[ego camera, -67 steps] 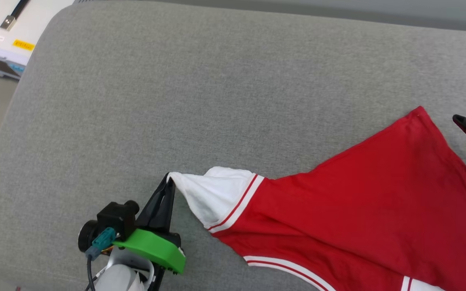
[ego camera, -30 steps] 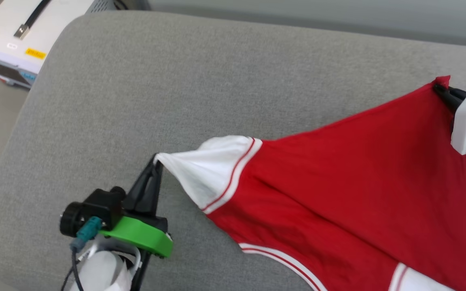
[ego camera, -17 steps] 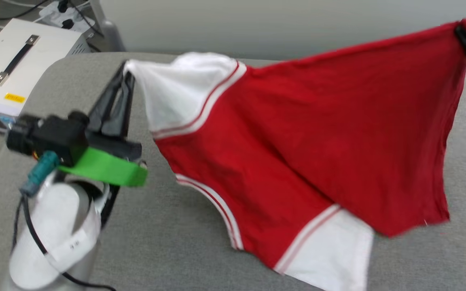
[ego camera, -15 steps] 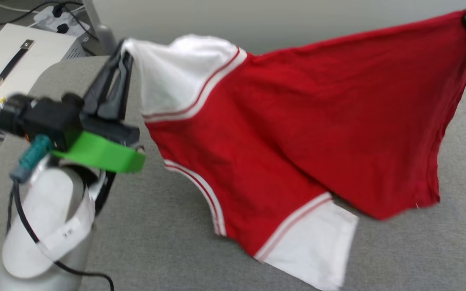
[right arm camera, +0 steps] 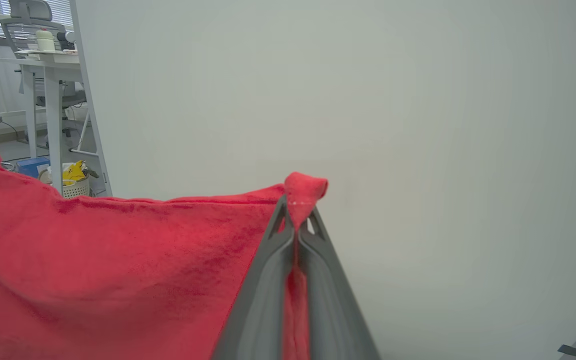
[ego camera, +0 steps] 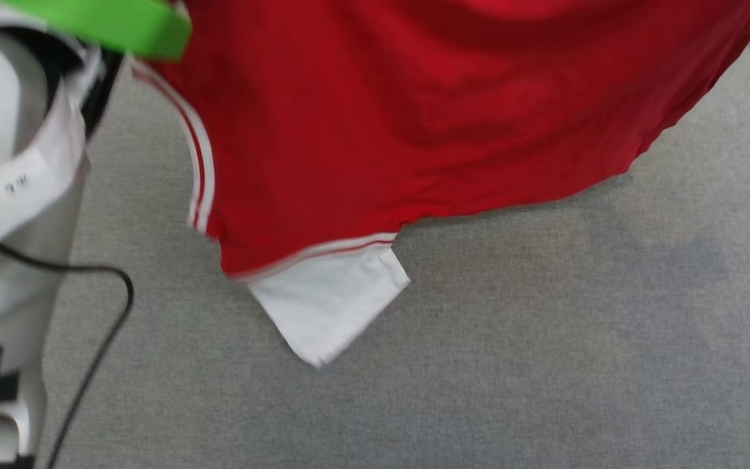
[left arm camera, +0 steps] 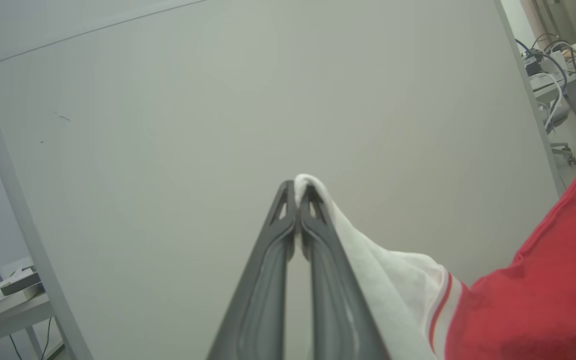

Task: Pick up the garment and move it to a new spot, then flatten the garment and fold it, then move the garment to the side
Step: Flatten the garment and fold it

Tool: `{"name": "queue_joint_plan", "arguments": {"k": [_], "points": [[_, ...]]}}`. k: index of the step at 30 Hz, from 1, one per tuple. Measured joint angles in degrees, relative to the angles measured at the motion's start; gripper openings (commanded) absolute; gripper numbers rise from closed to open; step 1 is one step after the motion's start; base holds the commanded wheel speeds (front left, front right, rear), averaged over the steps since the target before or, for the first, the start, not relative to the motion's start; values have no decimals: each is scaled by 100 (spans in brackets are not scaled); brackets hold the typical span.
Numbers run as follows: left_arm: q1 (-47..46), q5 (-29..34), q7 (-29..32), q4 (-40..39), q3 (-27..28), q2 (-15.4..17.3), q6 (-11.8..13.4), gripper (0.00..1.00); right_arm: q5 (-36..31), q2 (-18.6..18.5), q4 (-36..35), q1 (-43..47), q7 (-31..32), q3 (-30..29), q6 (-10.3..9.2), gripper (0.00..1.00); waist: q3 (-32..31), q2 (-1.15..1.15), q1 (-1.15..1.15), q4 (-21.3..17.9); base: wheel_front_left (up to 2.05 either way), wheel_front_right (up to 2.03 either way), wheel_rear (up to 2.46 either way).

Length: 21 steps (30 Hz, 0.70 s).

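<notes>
Red garment (ego camera: 414,111) over grey cushion (ego camera: 544,339)

You see the garment (ego camera: 375,117) hanging over the cushion (ego camera: 544,339), with the left arm (ego camera: 4,195) just to its left. The left gripper (left arm camera: 297,187) pinches a sleeve tip at one end. The right gripper (right arm camera: 296,210) pinches a corner at the other, with a wall (left arm camera: 168,150) behind both.

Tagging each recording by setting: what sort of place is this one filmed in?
Probably an office or lab, not a home. A white desk strung with cables and a high-backed office chair stand beyond pale partition panels, while the red white-sleeved jersey hangs over a grey fabric cushion.
</notes>
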Motion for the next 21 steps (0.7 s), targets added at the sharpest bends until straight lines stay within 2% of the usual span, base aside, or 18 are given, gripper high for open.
{"name": "queue_joint_plan", "arguments": {"k": [5, 11, 14, 21], "points": [[-1488, -86, 29, 704, -442, 100, -24, 0, -102, 199, 584, -1202, 43, 1, 0, 0, 486, 0, 0, -95, 0, 0, 0], [-3253, -182, -189, 1656, -1011, 175, -24, 0, -493, 226, 1553, -2825, -141, 242, 0, 0, 1083, 0, 2, -208, 0, 0, 0], [-3872, -77, -272, 1861, -1251, 225, -24, 0, -655, 255, 2025, -3570, -353, 424, 0, 0, 1324, 0, 1, -266, 0, 0, 0], [-4604, -108, -321, 2061, -1250, 338, -24, 0, -964, 291, 2922, -4849, -894, 981, 0, 0, 1751, 0, 1, -374, 0, 0, 0]]}}
